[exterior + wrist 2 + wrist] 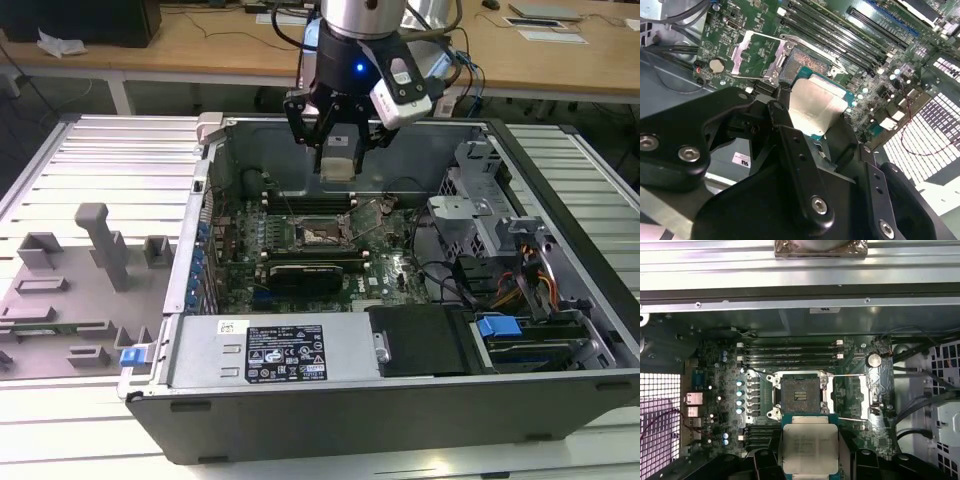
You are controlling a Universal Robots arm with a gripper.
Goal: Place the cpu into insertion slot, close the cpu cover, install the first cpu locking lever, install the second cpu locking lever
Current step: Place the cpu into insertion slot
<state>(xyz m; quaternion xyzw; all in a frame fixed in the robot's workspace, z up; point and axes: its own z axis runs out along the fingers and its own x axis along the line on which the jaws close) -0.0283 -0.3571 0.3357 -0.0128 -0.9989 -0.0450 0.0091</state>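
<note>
Hovering over open socket point(798, 396), gripper point(338, 165) w/ fingers clamped on cpu point(810, 450); cover point(861, 396) flipped open beside socket.

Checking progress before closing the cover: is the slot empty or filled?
Empty. The slot shows bare contacts, with the cover swung open beside it; the end effector holds the cpu clear of it.

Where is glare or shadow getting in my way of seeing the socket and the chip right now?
First wrist view: the insertion slot is evenly lit, with a purple cast on the mesh panel. Second wrist view: the cpu in the jaws glares pale against the dark gripper. Exterior view: the slot sits in dimmer light inside the case.
</note>
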